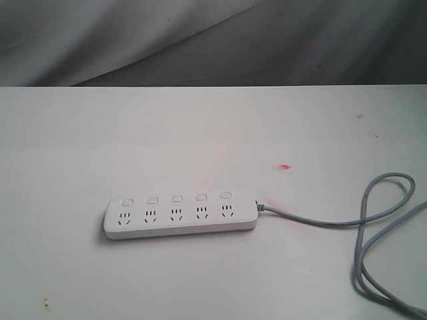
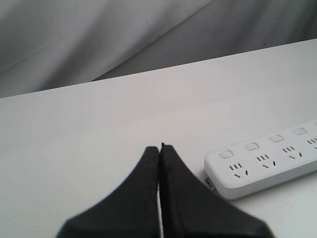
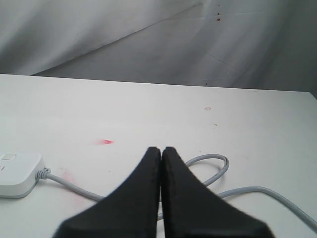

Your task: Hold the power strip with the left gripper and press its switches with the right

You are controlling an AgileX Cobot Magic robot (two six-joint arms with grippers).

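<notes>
Exterior view showed the power strip [image 1: 180, 217] lying flat on a white table [image 1: 133, 133], sockets facing up, with nothing resting on it. Its five switches [image 1: 176, 199] sat in a row along the strip's long edge that faced the grey cloth [image 1: 200, 40] behind the table, one switch beside each socket. Whether any switch was pressed in could not be told.

A thin grey cable [image 1: 320, 223] left one rounded end of the strip, ran away from it across the table, and curled into a loose loop well apart from the strip. A small red mark [image 1: 285, 167] lay on the table near the strip's cable end, on the cloth side, and a faint pink smear sat just beside the point where the cable left the strip.

Left wrist view showed the left gripper [image 2: 159, 148] with its two black fingers pressed flat together and nothing between them. It was near the strip's free end, the end without the cable, and clear of the plastic; it had no hold on the strip.

Right wrist view showed the right gripper [image 3: 161, 149] with its fingers likewise pressed together and gripping nothing. It was out past the strip's cable end, in front of the looped cable and apart from the strip and its switches. Its tips did not touch the cable.
</notes>
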